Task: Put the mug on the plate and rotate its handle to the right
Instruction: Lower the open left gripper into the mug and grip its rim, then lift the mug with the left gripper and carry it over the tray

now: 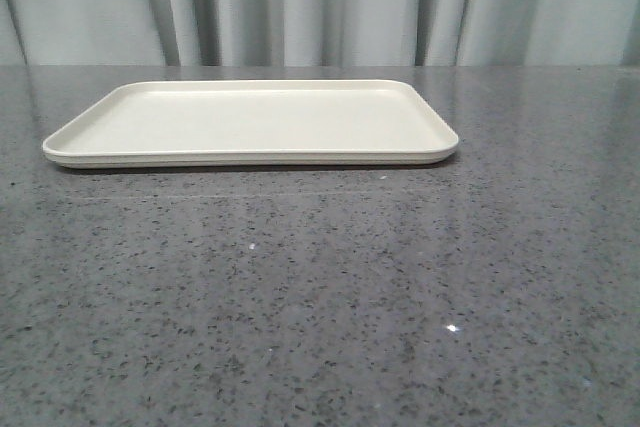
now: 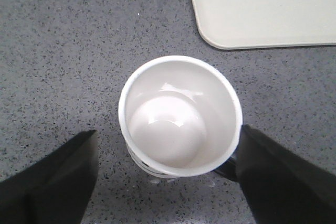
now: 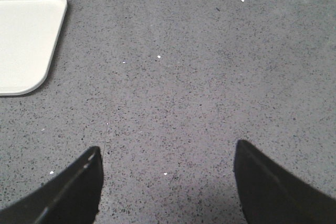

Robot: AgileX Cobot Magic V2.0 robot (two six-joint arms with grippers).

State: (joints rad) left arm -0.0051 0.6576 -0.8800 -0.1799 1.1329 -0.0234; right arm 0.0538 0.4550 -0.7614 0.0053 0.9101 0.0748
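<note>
The plate point(image 1: 250, 122) is lying flat on the grey speckled table point(image 1: 320, 297), toward the far side, in front of a pale curtain point(image 1: 320, 2), and nothing is resting on it. In the front view no arm and no mug are showing. The left wrist view is looking down into the mug point(image 2: 178, 116), which is standing upright on the table, near a rounded corner of the plate point(image 2: 262, 9) but apart from it, with a strip of bare table between them. The inside of the mug is looking white and glossy. Only a small dark piece of the handle point(image 2: 229, 165) is peeking out under the rim, close to one finger; a bit of black print is also showing low on the mug wall. The left gripper point(image 2: 165, 177) is holding its fingers wide apart, one on each side of the mug; one finger is very close to the mug, but I cannot tell if it is touching. The right gripper point(image 3: 168, 182) is also spread wide, hanging over bare table, with a corner of the plate point(image 3: 26, 40) off to one side.
</note>
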